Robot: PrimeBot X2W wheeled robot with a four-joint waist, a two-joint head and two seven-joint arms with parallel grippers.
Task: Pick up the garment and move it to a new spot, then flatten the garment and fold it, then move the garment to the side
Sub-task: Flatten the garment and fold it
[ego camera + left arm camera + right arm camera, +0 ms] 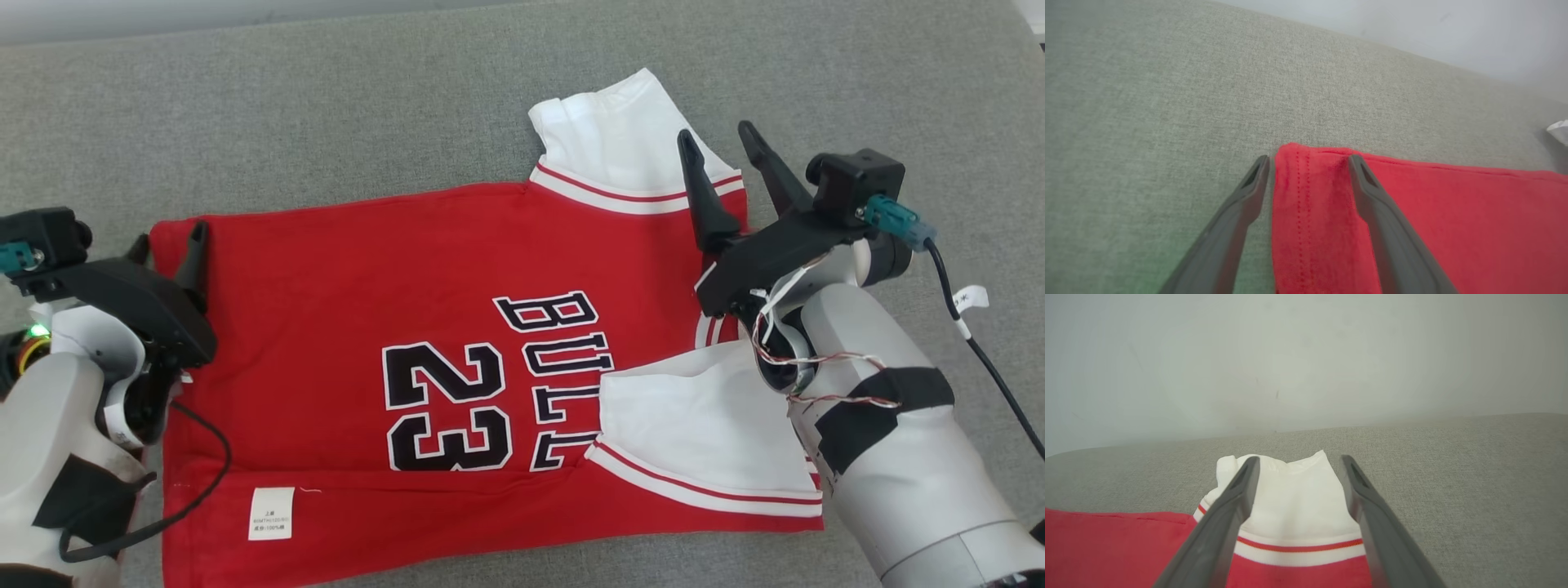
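Red jersey [343,310] lies flat on the grey cushion [326,122]; its long axis runs left to right, hem toward the robot's left, white sleeves toward its right; left gripper [167,243] spread wide, empty, straddling the jersey's far hem corner; right gripper [716,137] likewise spread and empty, over the jersey's far sleeve [620,139].

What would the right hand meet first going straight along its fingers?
Probably the white sleeve, framed between the fingers of the open right hand; if it passes above that, the grey cushion comes next. Height is unclear.
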